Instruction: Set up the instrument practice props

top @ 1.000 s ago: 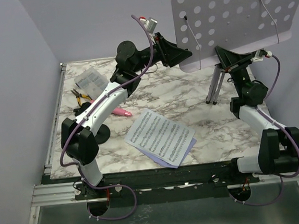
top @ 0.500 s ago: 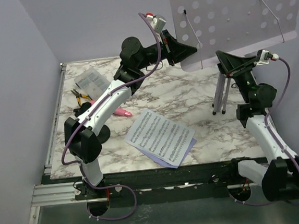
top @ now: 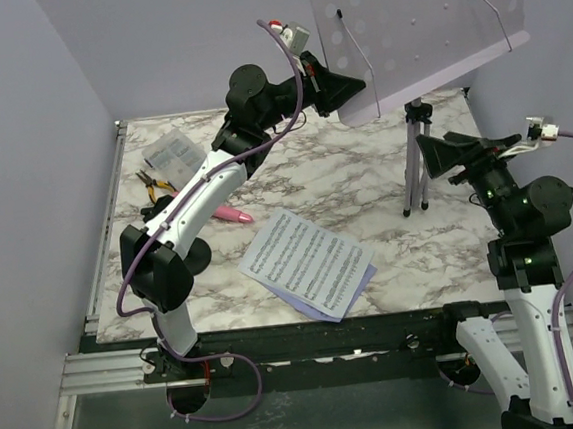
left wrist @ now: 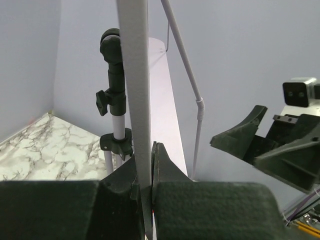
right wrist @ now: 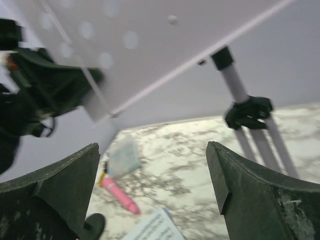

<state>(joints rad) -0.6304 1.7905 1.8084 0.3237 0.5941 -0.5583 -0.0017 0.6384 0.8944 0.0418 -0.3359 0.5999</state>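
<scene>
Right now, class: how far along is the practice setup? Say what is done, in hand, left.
Done: the music stand stands on the table. In hand: the left tool pinches its plate edge; the right tool is open, apart. Left: the sheets and pink microphone lie flat on the table.

Lavender walls (top: 20, 147); grey-veined marble tabletop (top: 364, 183); alu rail (top: 90, 372) at front edge.

Overhead: desk (top: 420, 22) runs off frame at 12 o'clock, top edge unseen. Mic stand (top: 199, 255), approx 8 o'clock, mostly hidden behind L arm (top: 190, 198); only part of round base shows. Notes on sheet-music pages (top: 306, 263) too small to read. R wrist view blurred; pages cut off at 6 o'clock.
</scene>
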